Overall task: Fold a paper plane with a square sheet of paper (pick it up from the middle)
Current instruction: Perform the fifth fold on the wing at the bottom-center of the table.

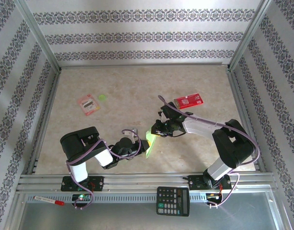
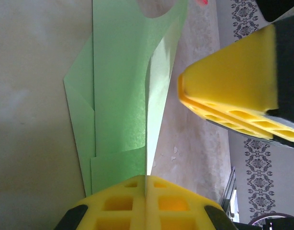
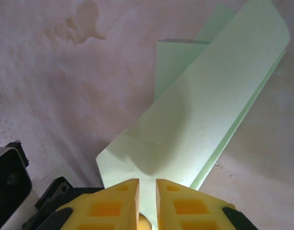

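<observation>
The square sheet of paper [image 1: 149,143], light green and folded into a narrow creased shape, is held above the table between the two arms. My left gripper [image 1: 139,144] is shut on a fold near its middle. In the left wrist view the yellow pads [image 2: 146,181] meet on an upright fold of the paper [image 2: 123,96], and a yellow finger of the right gripper [image 2: 233,91] hangs to the right. My right gripper [image 1: 157,130] stands at the paper's far end. Its jaws [image 3: 147,184] are a narrow gap apart, with the paper [image 3: 204,110] showing in the gap.
A red packet [image 1: 187,100] lies behind the right arm. A pink-and-white packet [image 1: 88,104] and a tiny green disc [image 1: 102,97] lie at the back left. A calculator [image 1: 173,200] and a marker [image 1: 49,200] rest on the near rail. Metal frame rails border the table.
</observation>
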Tool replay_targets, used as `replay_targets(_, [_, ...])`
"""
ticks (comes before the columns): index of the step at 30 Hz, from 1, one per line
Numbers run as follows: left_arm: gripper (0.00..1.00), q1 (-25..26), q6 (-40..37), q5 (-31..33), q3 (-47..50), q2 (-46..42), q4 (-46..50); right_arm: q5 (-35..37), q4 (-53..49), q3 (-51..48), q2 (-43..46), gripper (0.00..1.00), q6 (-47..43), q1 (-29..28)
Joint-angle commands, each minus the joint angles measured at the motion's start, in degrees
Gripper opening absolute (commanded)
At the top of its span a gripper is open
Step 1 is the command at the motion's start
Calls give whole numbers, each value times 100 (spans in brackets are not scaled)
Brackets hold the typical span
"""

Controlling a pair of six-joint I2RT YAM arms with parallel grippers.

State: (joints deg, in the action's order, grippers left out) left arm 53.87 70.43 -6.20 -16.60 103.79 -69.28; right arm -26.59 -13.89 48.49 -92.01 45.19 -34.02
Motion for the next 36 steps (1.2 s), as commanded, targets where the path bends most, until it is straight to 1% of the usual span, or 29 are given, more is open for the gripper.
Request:
replay_targets(1, [0, -52, 58, -23, -26, 112, 868, -10, 54, 177, -138, 16, -39, -64])
replay_targets(18, [0, -52, 172, -1, -62, 210, 1061, 5, 110, 249, -634, 13, -188, -78])
replay_targets(32, [0, -43, 243, -35, -122, 240, 1227, 53, 99, 249, -731, 13, -290, -42])
replay_targets(36, [3, -35, 232, -45, -131, 240, 1215, 40, 90, 262, -810, 13, -329, -20])
